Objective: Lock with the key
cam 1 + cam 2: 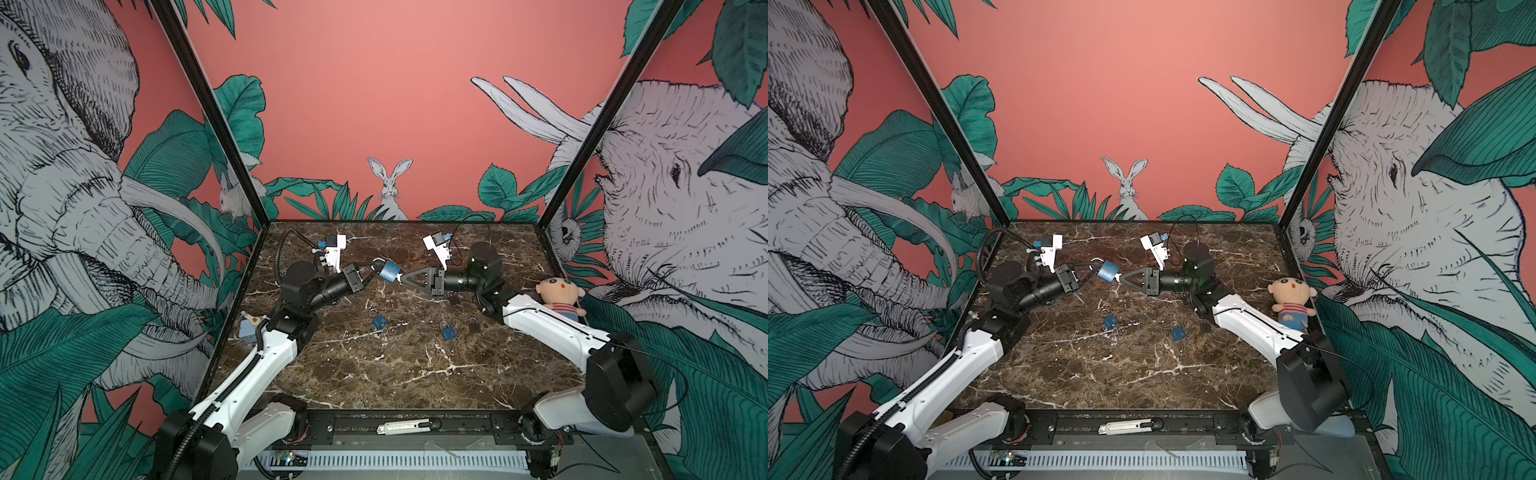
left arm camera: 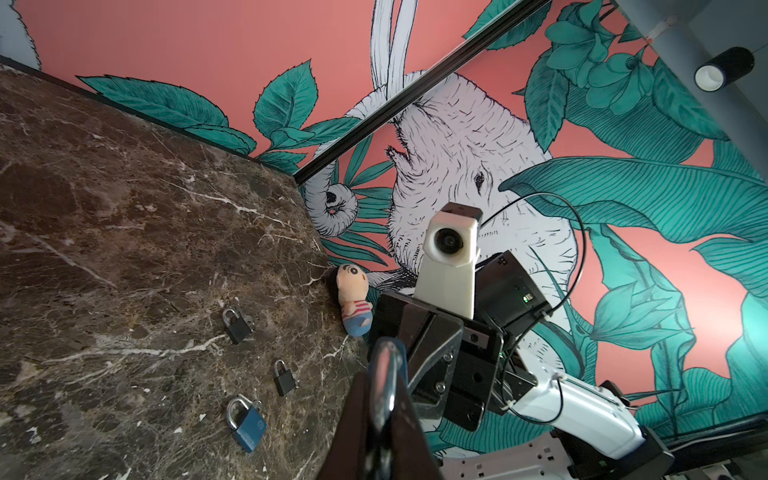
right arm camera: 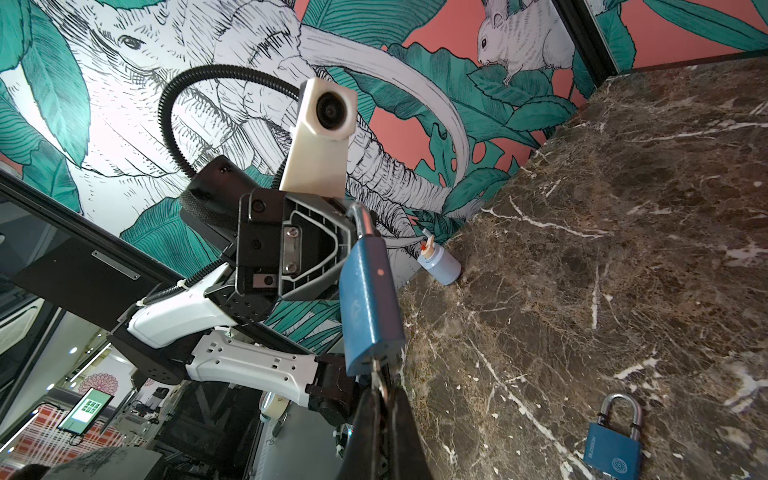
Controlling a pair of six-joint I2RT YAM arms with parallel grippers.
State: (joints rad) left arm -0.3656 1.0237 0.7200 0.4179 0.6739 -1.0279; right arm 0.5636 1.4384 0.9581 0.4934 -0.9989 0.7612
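Brown marble tabletop [image 1: 374,374], mural walls around. In both top views, my left claw [image 1: 374,268] is clamped on the shackle of a blue padlock [image 1: 390,272] held above the table, and my right claw [image 1: 400,279] meets its base.

Left wrist view: fingers [image 2: 361,419] are pressed together on the steel shackle [image 2: 385,374].

Right wrist view: the right claw [image 3: 384,399] is closed tight, pinching the key [image 3: 376,368], which sits in the padlock's underside.
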